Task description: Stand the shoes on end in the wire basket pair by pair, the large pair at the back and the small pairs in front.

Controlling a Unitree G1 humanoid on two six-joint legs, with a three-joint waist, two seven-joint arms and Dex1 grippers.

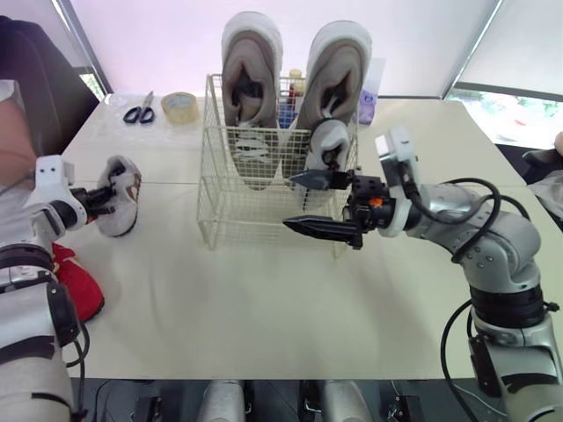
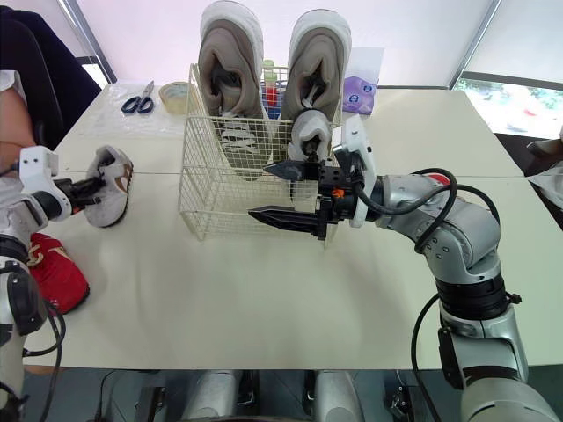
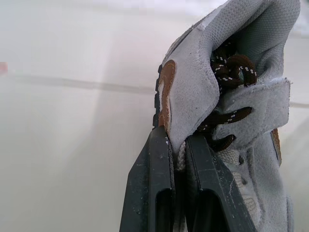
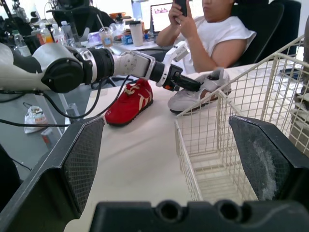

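Surface: a pale table [image 1: 264, 308] with a seam across it, set in a room with bright blinds behind. A person [image 4: 212, 34] sits beyond the table's left end with a phone [image 4: 181, 5] raised. At the far left corner lie scissors [image 1: 139, 112] and a roll of tape [image 1: 179, 106], close together. A purple packet [image 1: 368, 105] stands behind the basket.

Task items: the wire basket [image 1: 229, 211] stands mid-table. At its back, the left large shoe [image 1: 252, 61] and the right large shoe [image 1: 339, 70] stand on end side by side, rising above the rim. A small grey shoe [image 1: 329, 145] stands on end in front of the right large one. A red shoe [image 1: 75, 281] lies at the table's left edge.

Left arm: reaches in low from the left. The left gripper [image 1: 101, 198] is clenched on the edge of a second small grey shoe [image 1: 123, 198], well left of the basket. Whether that shoe touches the table cannot be judged.

Right arm: bent at the elbow, forearm level and pointing toward the robot's left. The right gripper [image 1: 288, 200] is spread wide at the basket's front right corner and grasps nothing.
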